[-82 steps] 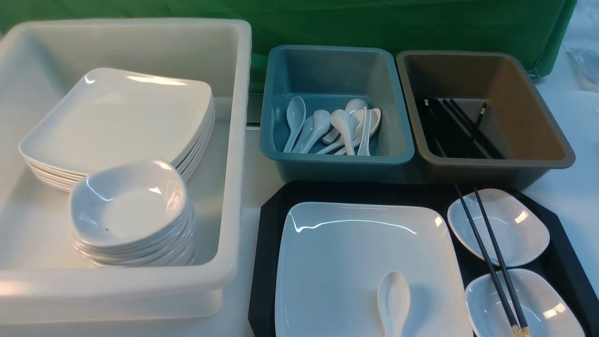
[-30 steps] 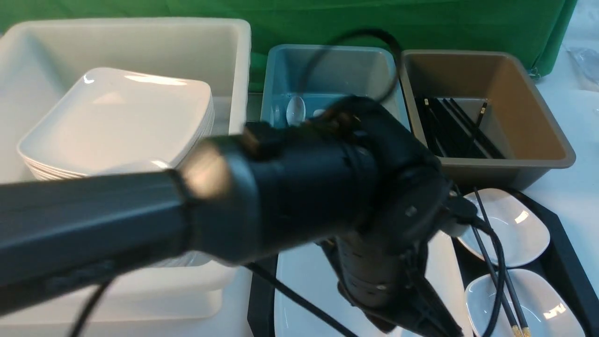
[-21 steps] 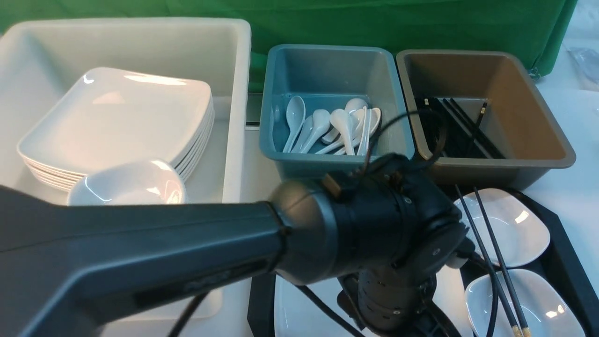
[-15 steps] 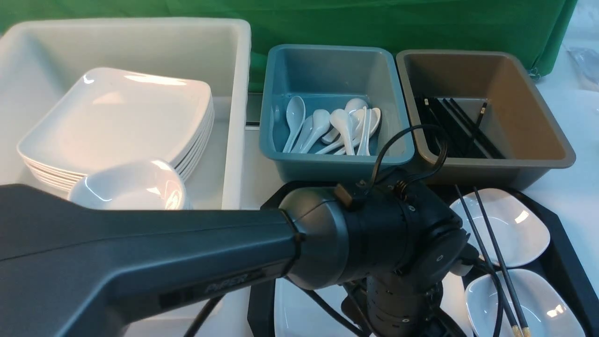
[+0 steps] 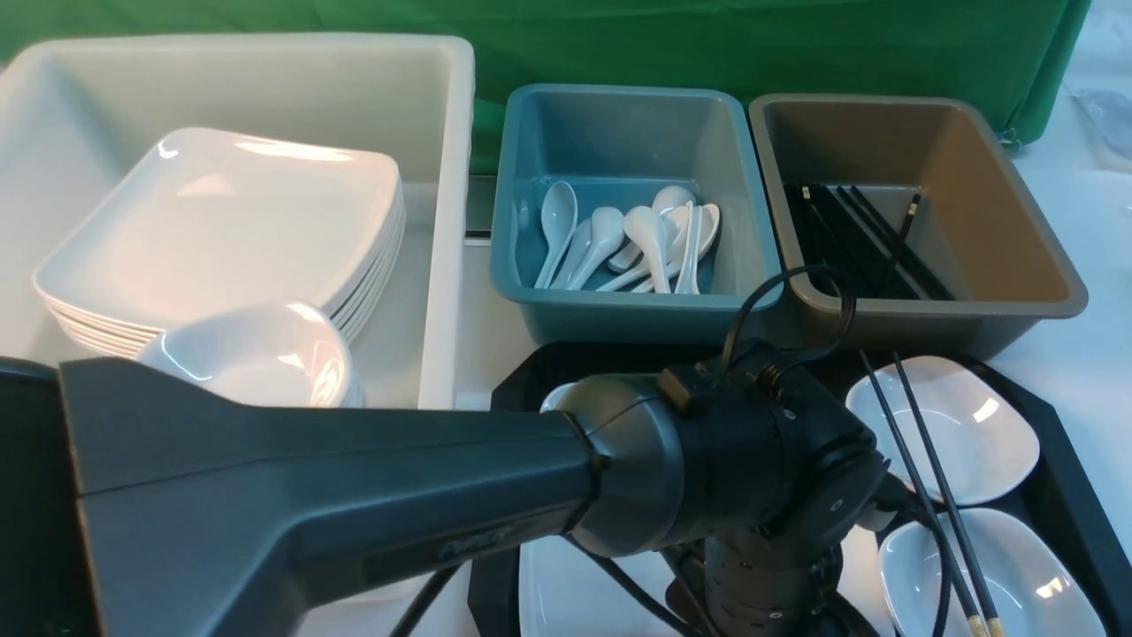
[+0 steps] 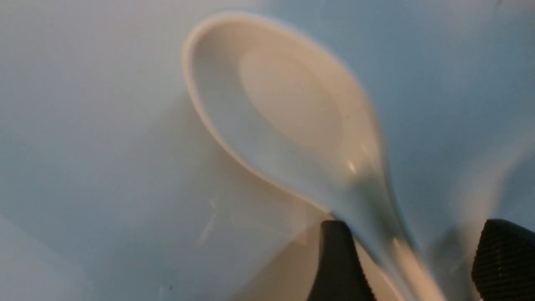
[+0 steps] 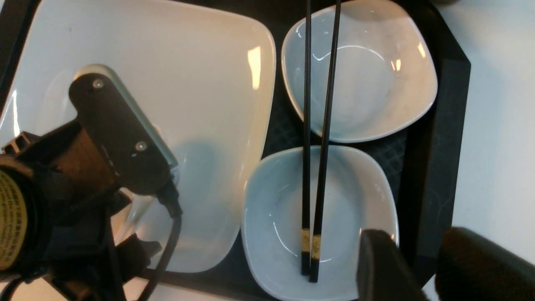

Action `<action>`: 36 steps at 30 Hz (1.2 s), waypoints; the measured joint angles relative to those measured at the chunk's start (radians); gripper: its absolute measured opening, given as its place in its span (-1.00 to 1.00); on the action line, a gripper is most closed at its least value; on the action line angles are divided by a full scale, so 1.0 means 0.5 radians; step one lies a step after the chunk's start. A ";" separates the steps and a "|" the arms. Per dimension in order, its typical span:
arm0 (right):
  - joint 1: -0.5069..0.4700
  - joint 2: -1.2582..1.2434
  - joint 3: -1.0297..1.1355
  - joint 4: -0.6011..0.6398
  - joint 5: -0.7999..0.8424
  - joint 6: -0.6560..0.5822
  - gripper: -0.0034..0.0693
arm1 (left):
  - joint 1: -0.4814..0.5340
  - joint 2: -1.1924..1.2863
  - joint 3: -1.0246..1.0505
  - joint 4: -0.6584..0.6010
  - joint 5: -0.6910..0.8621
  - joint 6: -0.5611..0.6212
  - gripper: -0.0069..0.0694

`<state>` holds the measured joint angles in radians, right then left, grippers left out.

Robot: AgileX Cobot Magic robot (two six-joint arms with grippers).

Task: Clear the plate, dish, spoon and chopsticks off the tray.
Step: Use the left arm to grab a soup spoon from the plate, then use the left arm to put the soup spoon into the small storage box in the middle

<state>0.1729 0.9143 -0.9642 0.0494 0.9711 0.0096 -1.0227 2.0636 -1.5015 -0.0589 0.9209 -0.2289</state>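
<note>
**Left end effector open astride the spoon handle**

The left arm (image 5: 354, 495) stretches from the lower left of the front view to lower centre, covering most of the plate (image 7: 217, 104). The plate takes up the left part of the black tray (image 5: 1070, 495), at lower right of that view.

In the left wrist view, the left end effector (image 6: 418, 251) is released. Its two black ribbed fingertips (image 6: 338, 259) stand wide apart with the handle of the white spoon (image 6: 292, 108) between them. One tip is just beside the handle and the other is clear of it. The spoon lies bowl-up on the plate, slightly blurred.

The right end effector (image 7: 418, 242) is partly open and grips nothing. It hovers near the tray's rim, beside the near small dish (image 5: 1035, 584).

The chopsticks (image 7: 306, 167) lie side by side across that dish and the far small dish (image 5: 982, 433), gold bands over the near one. Both dishes sit on the right side of the tray.

At upper centre of the front view, a blue bin (image 5: 637, 310) holds white spoons (image 5: 637, 239). Next to it on the right, a brown bin (image 5: 1017, 265) holds black sticks (image 5: 858, 239). A white tub (image 5: 442, 221) at upper left contains a stack of plates (image 5: 230, 221) and a stack of small dishes (image 5: 265, 354). The white counter (image 5: 1088, 354) shows at the right edge.
</note>
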 joint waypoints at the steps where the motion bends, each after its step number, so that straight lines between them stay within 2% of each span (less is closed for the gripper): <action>1: 0.000 0.000 0.000 0.000 0.000 0.000 -0.25 | 0.000 0.012 0.000 0.033 0.000 0.004 0.12; 2: 0.000 0.000 0.000 0.000 0.000 0.000 -0.25 | 0.000 0.014 0.000 0.037 0.000 0.004 0.12; 5: 0.000 0.000 0.000 0.000 0.000 0.000 -0.25 | 0.000 0.020 0.000 0.095 0.012 0.018 -0.28; 8: 0.000 0.000 0.000 0.000 0.000 0.000 -0.25 | 0.007 0.017 0.000 0.118 0.020 0.030 -0.59; 16: 0.000 0.000 0.000 0.000 0.000 0.000 -0.25 | 0.112 -0.066 -0.112 0.153 0.111 0.094 -0.61; 22: 0.000 0.000 0.000 0.000 0.000 0.000 -0.25 | 0.264 -0.195 -0.448 0.205 0.155 0.241 -0.61; 24: 0.000 0.000 0.000 0.009 0.000 0.000 -0.25 | 0.385 -0.208 -0.668 0.195 0.143 0.328 -0.62; 27: 0.000 0.000 0.000 0.011 0.000 0.000 -0.25 | 0.509 -0.206 -0.824 0.162 0.053 0.357 -0.62; 29: 0.000 0.000 0.000 0.013 0.000 0.000 -0.25 | 0.668 -0.167 -0.996 0.074 -0.145 0.390 -0.63; 36: 0.000 0.000 0.000 0.015 0.000 0.000 -0.25 | 0.985 0.067 -1.139 -0.065 -0.509 0.458 -0.65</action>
<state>0.1729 0.9143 -0.9642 0.0570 0.9711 0.0096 -0.5302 2.0971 -2.0708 -0.0915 0.6662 0.0000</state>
